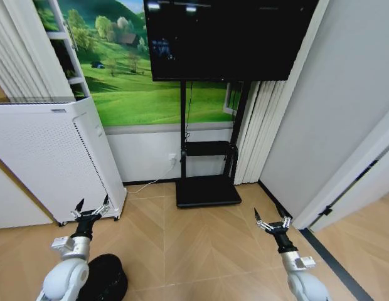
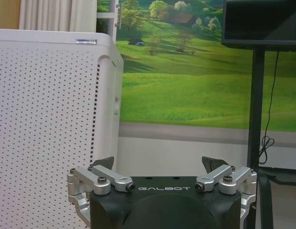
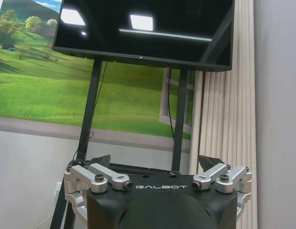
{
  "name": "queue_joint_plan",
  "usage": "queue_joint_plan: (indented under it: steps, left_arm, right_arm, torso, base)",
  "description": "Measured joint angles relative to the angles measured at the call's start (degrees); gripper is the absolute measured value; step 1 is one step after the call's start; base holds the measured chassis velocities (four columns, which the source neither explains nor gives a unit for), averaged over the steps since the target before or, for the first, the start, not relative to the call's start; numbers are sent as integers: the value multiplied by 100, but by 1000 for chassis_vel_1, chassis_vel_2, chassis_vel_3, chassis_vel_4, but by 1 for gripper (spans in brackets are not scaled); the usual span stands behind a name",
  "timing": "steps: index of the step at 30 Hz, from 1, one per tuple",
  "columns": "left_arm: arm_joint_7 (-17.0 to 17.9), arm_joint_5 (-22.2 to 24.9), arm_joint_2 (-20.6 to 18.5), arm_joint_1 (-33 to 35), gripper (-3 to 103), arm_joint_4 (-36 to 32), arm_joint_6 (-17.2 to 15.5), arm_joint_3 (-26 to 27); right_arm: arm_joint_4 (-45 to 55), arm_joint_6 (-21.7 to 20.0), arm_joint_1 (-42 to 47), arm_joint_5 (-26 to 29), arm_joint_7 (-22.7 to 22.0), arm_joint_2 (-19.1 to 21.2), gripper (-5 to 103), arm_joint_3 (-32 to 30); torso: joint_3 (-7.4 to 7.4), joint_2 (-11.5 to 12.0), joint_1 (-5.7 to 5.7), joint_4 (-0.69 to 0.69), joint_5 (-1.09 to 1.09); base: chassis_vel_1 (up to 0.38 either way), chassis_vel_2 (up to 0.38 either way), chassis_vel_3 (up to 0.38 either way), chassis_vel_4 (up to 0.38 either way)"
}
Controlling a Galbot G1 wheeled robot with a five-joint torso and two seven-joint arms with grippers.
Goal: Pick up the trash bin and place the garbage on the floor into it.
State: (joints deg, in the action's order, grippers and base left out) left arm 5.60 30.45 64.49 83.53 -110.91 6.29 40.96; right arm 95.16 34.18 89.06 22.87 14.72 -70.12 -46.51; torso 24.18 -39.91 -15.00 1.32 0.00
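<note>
- Left gripper (image 1: 91,207) is spread wide, empty; the trash bin (image 1: 106,279) sits below and behind it, beside the arm, so a blind reach could topple it.
- Right gripper (image 1: 273,223) is likewise released, holding nothing.

A tall white perforated appliance (image 1: 53,157) stands on the wooden floor (image 1: 201,238) at the left, against the wall. Beside it, a black television (image 1: 226,37) sits on a black stand (image 1: 206,188) with a flat base. Behind both hangs a green meadow mural (image 1: 144,94). A white pleated curtain hangs right of the stand, near a grey wall (image 1: 332,94)
</note>
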Motion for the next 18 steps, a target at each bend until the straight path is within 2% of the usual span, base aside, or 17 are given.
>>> queue_joint_plan:
  steps: [6, 18]
  left_arm:
    - [-3, 0, -2, -7, 100, 9, 0, -11]
    - [-22, -20, 2, 5, 99, 13, 0, -6]
  right_arm:
    - [-53, 47, -30, -14, 28, -4, 100, -1]
    - [-250, 134, -98, 190, 71, 5, 100, -64]
  torso:
    - [51, -79, -27, 0, 1]
    - [226, -373, -143, 0, 0]
  base:
    - [-71, -78, 60, 97]
    - [-6, 31, 14, -23]
